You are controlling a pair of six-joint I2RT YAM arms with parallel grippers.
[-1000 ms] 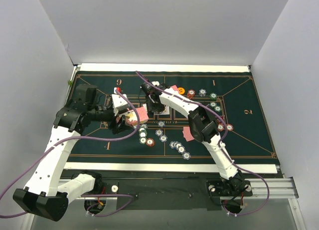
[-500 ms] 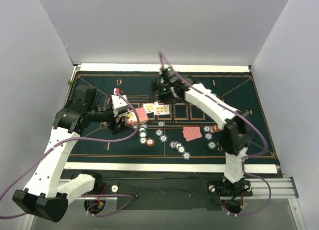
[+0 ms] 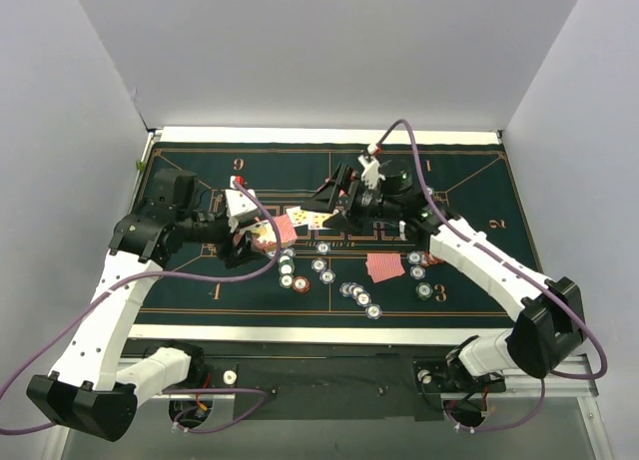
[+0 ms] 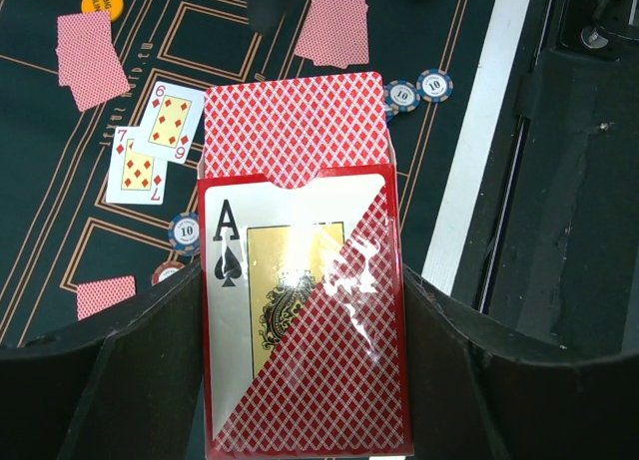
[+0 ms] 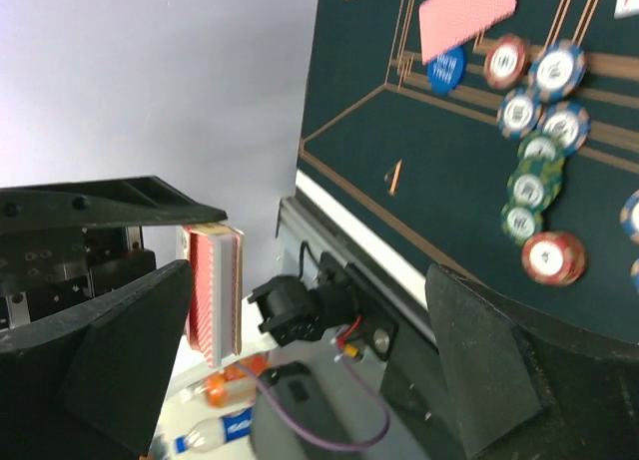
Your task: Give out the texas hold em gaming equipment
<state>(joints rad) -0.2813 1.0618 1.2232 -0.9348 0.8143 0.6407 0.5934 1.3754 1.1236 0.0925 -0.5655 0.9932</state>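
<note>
My left gripper (image 4: 305,290) is clenched on the card box (image 4: 290,380), pads against its long sides and its open mouth pointing away from me. The deck (image 4: 295,121) stands proud of the notch. I judge the box is held this way so a card can be slid off the exposed end. It hangs above the felt mat (image 4: 40,181), left of centre in the overhead view, not resting on it. My right gripper (image 5: 310,280) is released, jaws wide with nothing between them. It hovers over mid-mat just right of the two face-up cards (image 3: 305,218), a six and a seven of diamonds lying flat and overlapped, and seems clear of them. Its camera looks across at the box edge-on, so a reach toward the deck looks lined up. Face-down cards (image 3: 384,267) lie right of centre, with more at the top of the left wrist view beside the orange disc (image 4: 103,1). Poker chips (image 3: 321,265) are strung in loose clusters below centre and toward the right. Open felt remains at the upper left corner and along the far right side. The white strip (image 4: 479,131) marks the mat's near edge, and chips sit close to it, so low sweeps there risk nudging them off.
</note>
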